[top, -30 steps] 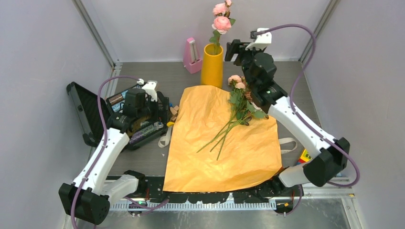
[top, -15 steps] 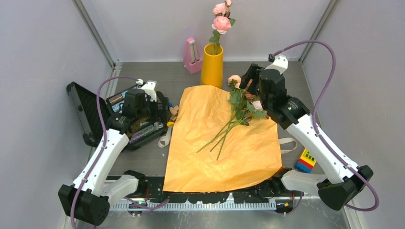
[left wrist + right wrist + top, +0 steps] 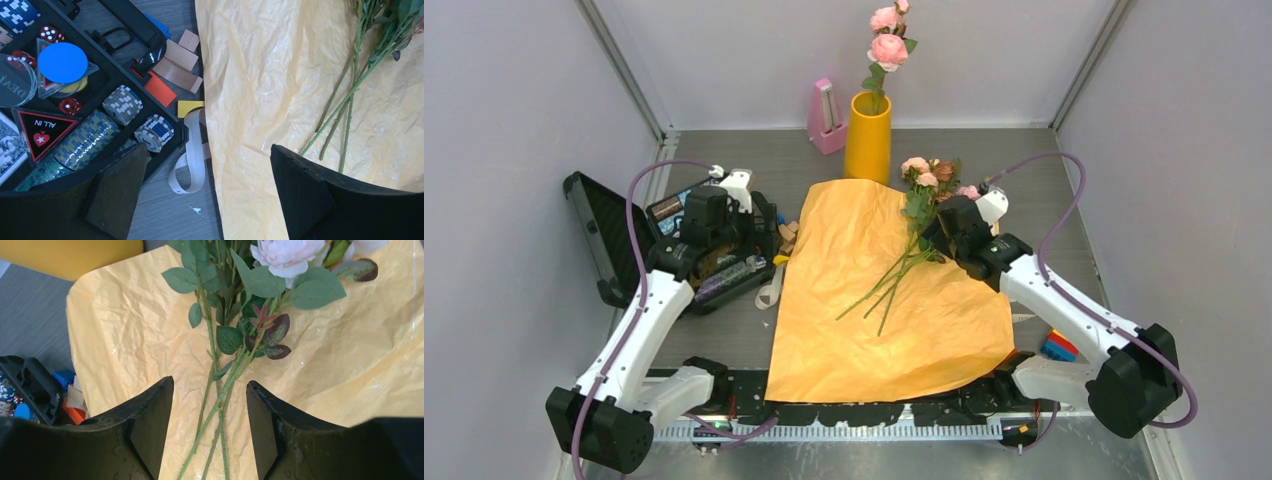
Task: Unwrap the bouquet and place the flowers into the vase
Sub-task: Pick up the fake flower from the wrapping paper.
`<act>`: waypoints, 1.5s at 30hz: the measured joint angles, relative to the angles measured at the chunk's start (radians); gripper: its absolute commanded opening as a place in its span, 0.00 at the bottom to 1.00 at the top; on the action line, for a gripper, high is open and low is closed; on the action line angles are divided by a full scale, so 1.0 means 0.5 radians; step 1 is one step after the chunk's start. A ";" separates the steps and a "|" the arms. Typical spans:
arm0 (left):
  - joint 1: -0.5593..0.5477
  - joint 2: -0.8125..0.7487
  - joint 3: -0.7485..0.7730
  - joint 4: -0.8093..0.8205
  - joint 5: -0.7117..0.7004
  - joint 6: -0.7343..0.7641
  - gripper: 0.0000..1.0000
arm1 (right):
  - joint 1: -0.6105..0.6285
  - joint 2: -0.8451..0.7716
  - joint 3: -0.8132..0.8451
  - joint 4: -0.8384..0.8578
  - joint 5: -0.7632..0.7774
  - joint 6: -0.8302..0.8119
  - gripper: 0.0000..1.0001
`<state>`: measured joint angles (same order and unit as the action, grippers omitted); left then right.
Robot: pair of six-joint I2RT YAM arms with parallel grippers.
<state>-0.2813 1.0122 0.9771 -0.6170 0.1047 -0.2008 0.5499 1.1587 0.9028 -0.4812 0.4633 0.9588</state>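
The bouquet is unwrapped: its crinkled orange paper (image 3: 889, 300) lies flat on the table. Several flowers (image 3: 921, 205) lie on its far right part, stems pointing to the near left. Two pink roses (image 3: 888, 45) stand in the yellow vase (image 3: 867, 135) at the back. My right gripper (image 3: 938, 237) is still well above the stems (image 3: 220, 390), partly open. The left gripper (image 3: 742, 240) hangs wide open above the paper's left edge (image 3: 260, 75) and a beige ribbon (image 3: 192, 160), holding nothing.
An open black poker case (image 3: 624, 235) with chips and dice lies at the left under the left arm. Small wooden blocks (image 3: 789, 235) sit beside it. A pink metronome (image 3: 826, 117) stands left of the vase. A coloured toy block (image 3: 1059, 345) lies near the right arm's base.
The right arm swung down from beside the vase to the flowers lying on the paper, and its jaws narrowed above the stems. The left arm stayed still.
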 measured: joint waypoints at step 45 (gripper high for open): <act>0.000 0.014 0.000 -0.001 -0.020 0.005 0.95 | -0.542 0.834 -0.371 1.109 -0.245 0.059 0.16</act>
<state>-0.2813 1.0191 0.9771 -0.6174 0.0948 -0.1986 0.2790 1.5757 0.7174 0.0731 0.3408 0.9882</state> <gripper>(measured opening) 0.955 0.270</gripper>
